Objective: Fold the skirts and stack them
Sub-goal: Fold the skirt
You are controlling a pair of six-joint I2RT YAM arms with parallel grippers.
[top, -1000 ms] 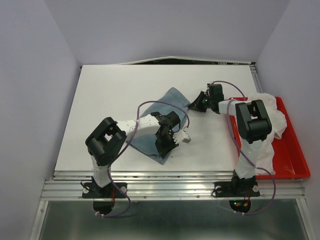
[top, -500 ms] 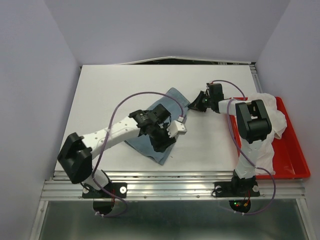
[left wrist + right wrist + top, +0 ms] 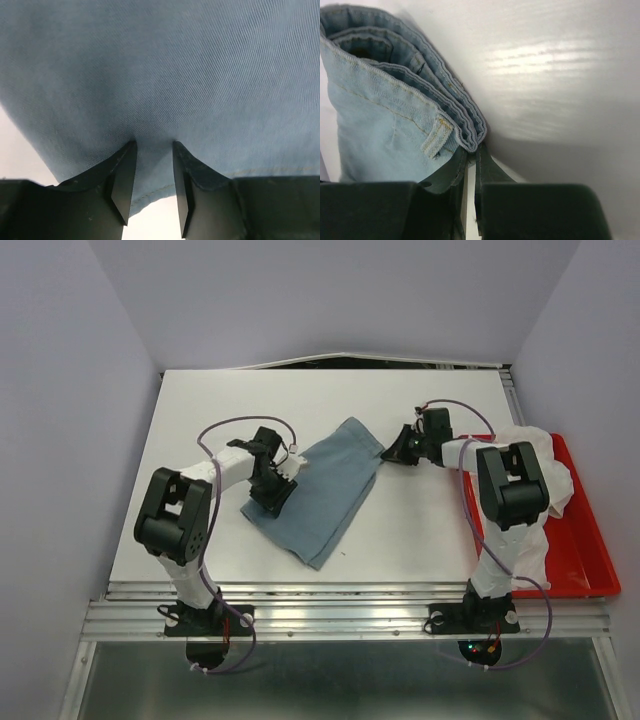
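One light-blue denim skirt (image 3: 325,490) lies folded into a long slanted rectangle in the middle of the white table. My left gripper (image 3: 272,488) is at its left edge, pointing down. In the left wrist view its jaws (image 3: 154,145) stand apart, tips pressing on the blue cloth (image 3: 175,65), with the hem and white table between them. My right gripper (image 3: 394,452) is at the skirt's far right corner. In the right wrist view it (image 3: 471,150) is almost closed on the layered waistband edge (image 3: 380,110), where a belt loop shows.
A red tray (image 3: 598,570) sits at the right edge of the table with crumpled white cloth (image 3: 545,465) piled in it, partly behind the right arm. Walls stand close on the left and right. The table's metal rail runs along the front.
My left gripper has swept from the skirt's lower right part across to its left edge, uncovering the cloth. The right gripper stays at the far corner.
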